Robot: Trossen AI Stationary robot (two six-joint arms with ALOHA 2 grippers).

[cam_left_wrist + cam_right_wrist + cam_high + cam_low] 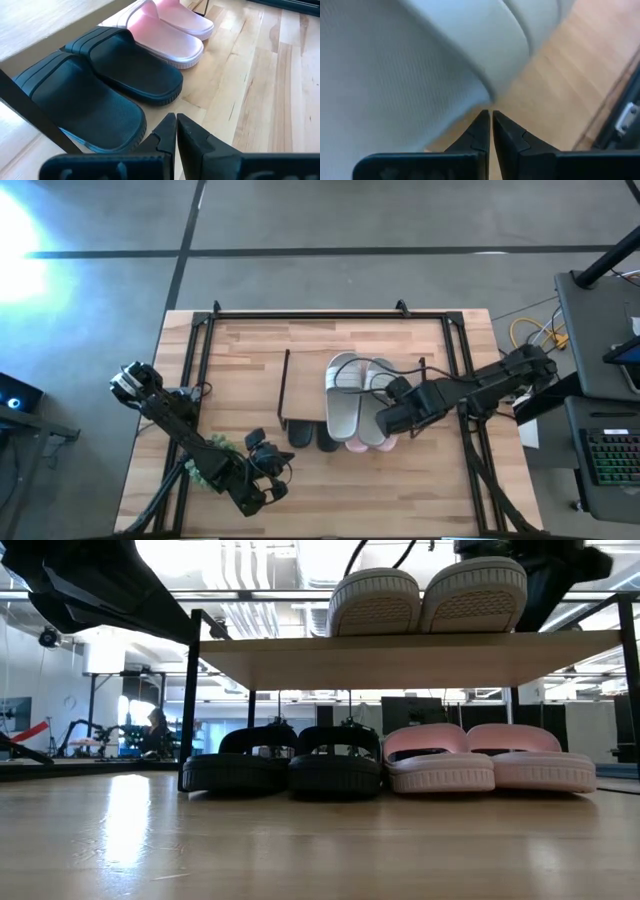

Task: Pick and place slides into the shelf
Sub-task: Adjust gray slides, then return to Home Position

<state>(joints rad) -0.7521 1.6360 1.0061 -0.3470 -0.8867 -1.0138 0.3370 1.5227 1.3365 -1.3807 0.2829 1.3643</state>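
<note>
The shelf (305,385) stands mid-table, its plywood top (400,660) on thin dark side frames. Two grey-beige slides (343,395) (375,600) lie side by side on the top, soles down. Under it a black pair (285,765) (135,70) and a pale pink pair (490,765) (165,40) rest on the table, their ends sticking out at the near side. My right gripper (385,418) (487,114) is shut, pointing steeply down over the near end of the right grey-beige slide (395,75). My left gripper (268,468) (176,117) is shut, near the table's front, facing the black pair. My right gripper's shut fingertips (481,120) stand at the rim of the right grey-beige slide (485,95), over the shelf's wooden top, coming from above. I cannot tell whether they touch the slide. My left gripper touches nothing.
A small green plant (215,450) lies beside the left arm near the front left. Dark frame rails (200,350) run along the table's left, right and far sides. Bare wood (380,490) lies in front of the shelf.
</note>
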